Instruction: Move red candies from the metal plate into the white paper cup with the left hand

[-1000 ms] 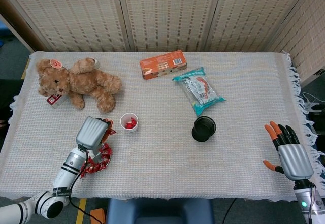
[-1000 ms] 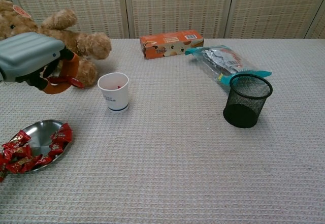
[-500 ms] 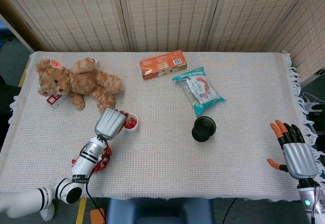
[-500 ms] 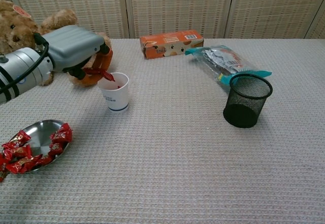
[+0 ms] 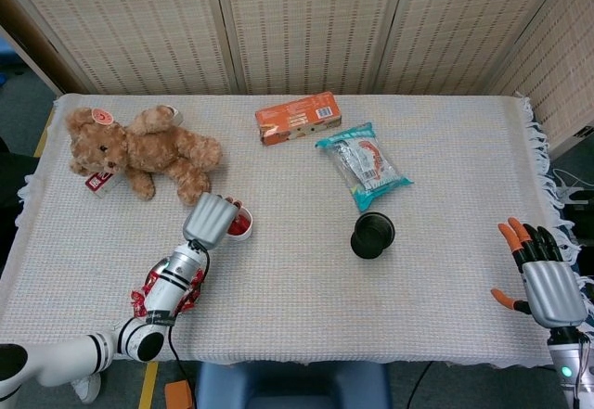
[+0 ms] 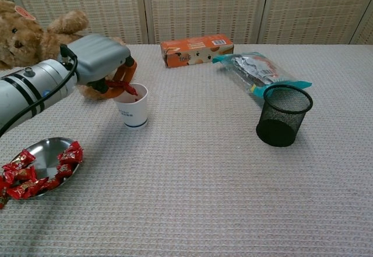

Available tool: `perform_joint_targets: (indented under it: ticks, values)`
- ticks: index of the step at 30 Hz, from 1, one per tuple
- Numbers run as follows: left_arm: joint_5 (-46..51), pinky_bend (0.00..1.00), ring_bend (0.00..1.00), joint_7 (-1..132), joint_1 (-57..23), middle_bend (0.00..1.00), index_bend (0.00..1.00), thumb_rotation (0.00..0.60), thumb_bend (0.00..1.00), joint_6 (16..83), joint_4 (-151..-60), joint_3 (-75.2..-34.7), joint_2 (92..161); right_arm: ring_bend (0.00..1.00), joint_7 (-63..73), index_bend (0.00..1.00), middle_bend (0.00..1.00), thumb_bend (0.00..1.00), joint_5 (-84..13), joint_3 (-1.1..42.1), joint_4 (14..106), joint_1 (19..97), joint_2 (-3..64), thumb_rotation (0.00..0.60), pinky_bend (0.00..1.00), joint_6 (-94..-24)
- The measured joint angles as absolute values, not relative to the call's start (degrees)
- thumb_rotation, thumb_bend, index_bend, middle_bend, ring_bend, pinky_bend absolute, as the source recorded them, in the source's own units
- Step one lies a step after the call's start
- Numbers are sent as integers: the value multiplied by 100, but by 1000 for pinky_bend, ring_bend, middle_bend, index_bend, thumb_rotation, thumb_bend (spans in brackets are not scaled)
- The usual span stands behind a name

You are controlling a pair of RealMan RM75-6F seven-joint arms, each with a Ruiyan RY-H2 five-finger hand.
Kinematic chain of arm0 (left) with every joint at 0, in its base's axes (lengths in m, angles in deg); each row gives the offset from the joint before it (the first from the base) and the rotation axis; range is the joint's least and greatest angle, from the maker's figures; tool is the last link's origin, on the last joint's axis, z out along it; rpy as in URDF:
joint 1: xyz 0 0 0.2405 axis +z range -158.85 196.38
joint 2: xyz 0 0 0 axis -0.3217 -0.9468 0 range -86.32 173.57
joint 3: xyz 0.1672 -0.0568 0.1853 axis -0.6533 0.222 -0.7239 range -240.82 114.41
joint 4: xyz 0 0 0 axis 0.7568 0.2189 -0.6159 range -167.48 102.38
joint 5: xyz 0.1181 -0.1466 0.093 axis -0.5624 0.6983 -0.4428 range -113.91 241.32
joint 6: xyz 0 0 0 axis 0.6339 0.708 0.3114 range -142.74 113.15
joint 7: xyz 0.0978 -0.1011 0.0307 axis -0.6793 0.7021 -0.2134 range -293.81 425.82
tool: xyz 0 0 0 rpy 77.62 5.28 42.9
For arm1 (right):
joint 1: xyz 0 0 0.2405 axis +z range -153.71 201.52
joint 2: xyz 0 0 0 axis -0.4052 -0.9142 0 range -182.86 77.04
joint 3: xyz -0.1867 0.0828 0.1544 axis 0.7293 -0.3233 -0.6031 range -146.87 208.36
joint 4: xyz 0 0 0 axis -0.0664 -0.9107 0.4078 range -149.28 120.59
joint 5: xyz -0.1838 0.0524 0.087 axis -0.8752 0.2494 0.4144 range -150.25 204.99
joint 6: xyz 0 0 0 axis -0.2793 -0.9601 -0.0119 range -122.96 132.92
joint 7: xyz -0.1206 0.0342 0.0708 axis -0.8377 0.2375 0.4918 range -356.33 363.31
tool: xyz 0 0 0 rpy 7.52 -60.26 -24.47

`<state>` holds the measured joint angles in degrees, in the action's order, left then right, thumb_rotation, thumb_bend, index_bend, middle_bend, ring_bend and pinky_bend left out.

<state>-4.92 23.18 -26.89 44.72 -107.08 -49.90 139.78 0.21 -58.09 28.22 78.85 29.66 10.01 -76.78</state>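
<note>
Hovering over the white paper cup (image 6: pixel 132 106), the left robot hand (image 6: pixel 100 59) pinches a red candy (image 6: pixel 123 86) at its rim.

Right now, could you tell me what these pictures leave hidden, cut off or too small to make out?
- Head view: the left hand covers part of the white paper cup, so its fill is unclear.
- Head view: the left forearm hides most of the round metal plate of red candies.
- Chest view: the frame's left edge cuts the candy pile, and the right hand is out of frame.
- Chest view: print on the orange box is too small to read.
</note>
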Motion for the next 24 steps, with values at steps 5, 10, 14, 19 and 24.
perform_joint_targets:
  ticks: [5, 10, 14, 19, 24]
  values:
    - [-487, 1000, 675, 2312, -2738, 661, 665, 600, 727, 4460, -10637, -5080, 14033, 0, 12, 0, 0, 41, -5818, 2819, 7898, 2951, 998, 600, 0, -7708]
    - [-457, 1000, 666, 2275, -2788, 560, 511, 600, 590, 4416, -10670, -5131, 14032, 0, 10, 0, 0, 42, -5821, 2823, 7900, 2954, 998, 600, 0, -7695]
    - [-410, 1000, 666, 2367, -2811, 442, 404, 600, 534, 4359, -10761, -5129, 13983, 0, 35, 0, 0, 41, -5829, 2815, 7901, 2946, 992, 600, 0, -7723]
    - [-412, 988, 666, 2455, -2839, 325, 316, 600, 494, 4378, -10800, -5147, 13931, 0, 52, 0, 0, 41, -5840, 2813, 7895, 2933, 986, 600, 0, -7744]
    - [-396, 980, 666, 2455, -2855, 310, 306, 600, 485, 4429, -10838, -5170, 13933, 0, 53, 0, 0, 42, -5850, 2815, 7897, 2934, 986, 600, 0, -7743]
